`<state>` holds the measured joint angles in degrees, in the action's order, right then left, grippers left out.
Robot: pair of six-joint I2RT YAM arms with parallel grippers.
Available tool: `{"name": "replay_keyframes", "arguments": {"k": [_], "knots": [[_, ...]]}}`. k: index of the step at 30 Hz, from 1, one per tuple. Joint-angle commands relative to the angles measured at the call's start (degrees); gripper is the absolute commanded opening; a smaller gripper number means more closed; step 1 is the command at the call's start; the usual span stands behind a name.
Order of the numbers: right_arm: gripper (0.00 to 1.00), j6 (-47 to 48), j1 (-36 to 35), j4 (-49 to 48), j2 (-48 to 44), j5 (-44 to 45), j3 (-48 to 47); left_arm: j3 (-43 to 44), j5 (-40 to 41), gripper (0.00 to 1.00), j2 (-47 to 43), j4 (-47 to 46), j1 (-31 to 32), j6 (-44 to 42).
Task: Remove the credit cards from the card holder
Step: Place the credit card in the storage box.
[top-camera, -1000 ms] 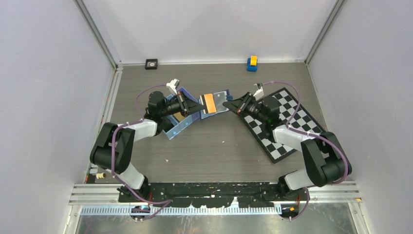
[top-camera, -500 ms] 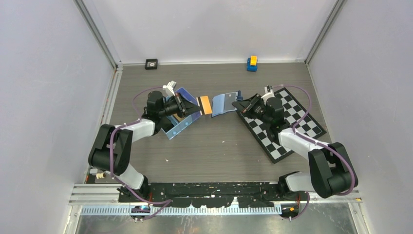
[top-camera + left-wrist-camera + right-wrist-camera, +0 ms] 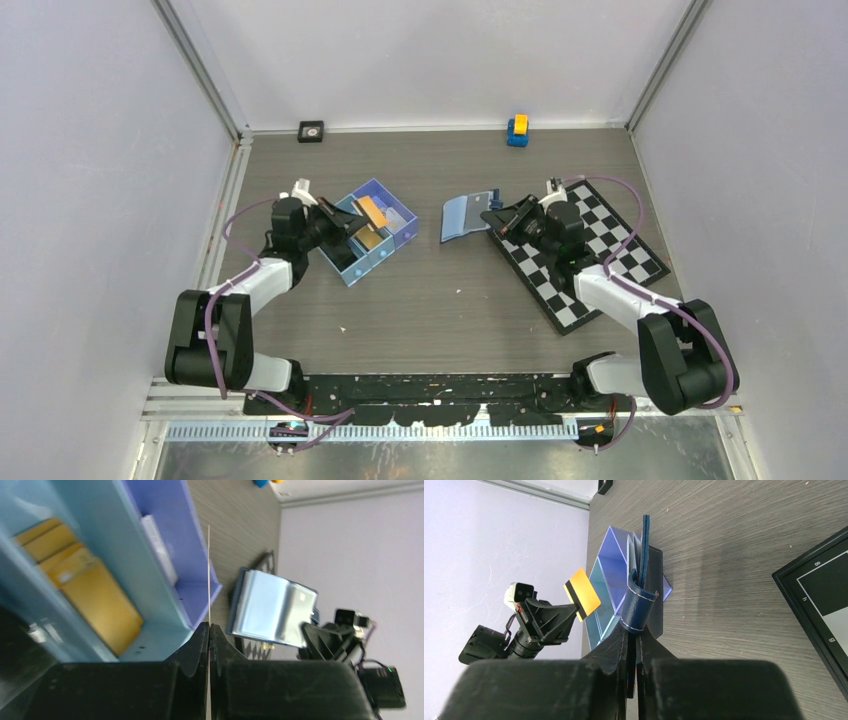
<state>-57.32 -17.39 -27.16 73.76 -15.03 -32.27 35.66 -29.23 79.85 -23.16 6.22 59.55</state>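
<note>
Evidently the job was well along. On the table (image 3: 430,310), the checkered mat (image 3: 600,255) lay at 3 o'clock and the light-blue tray (image 3: 372,258) at 10 o'clock. The right end effector (image 3: 495,217), clenched on one edge of the card holder (image 3: 465,214), kept it spread open at 1 o'clock, pockets facing 9 o'clock, probably for sideways access. The left end effector (image 3: 209,630) pinched an orange-gold credit card (image 3: 581,592) over the tray, likely to drop it beside the orange cards (image 3: 100,600) lying there.

An orange-gold credit card (image 3: 581,594) is held tilted at the left, and the navy card holder (image 3: 467,214) is held open right of centre
</note>
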Motion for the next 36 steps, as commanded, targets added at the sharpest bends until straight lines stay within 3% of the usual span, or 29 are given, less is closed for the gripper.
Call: {"name": "replay_keyframes", "arguments": {"k": [1,17,25,26,29,31,36], "knots": [[0.00,1.27,0.27,-1.59,-3.15,1.74,-0.34,-0.59,7.59,0.00,-1.72,3.88,-0.60,0.51],[0.01,1.10,0.27,-1.84,-3.01,1.58,-0.26,-0.21,14.10,0.00,-2.42,10.79,-0.77,0.30],[0.01,0.81,0.25,-2.46,-2.36,1.15,-0.28,-2.35,8.90,0.00,2.81,0.03,-0.90,5.44],[0.00,0.76,0.25,-2.47,-2.28,1.06,-0.33,-2.25,8.08,0.03,3.46,-0.74,-1.06,5.92],[0.00,0.63,0.25,-2.77,-2.19,0.96,-0.34,-2.61,6.48,0.25,4.38,-3.35,-1.29,6.53],[0.01,0.67,0.29,-2.86,-1.92,0.89,-0.26,-2.79,6.83,0.34,3.62,-2.94,-1.37,6.36],[0.01,0.21,0.28,-4.20,-1.15,-0.41,-0.47,-2.65,10.73,0.39,-2.87,3.18,-1.38,2.98]]}}
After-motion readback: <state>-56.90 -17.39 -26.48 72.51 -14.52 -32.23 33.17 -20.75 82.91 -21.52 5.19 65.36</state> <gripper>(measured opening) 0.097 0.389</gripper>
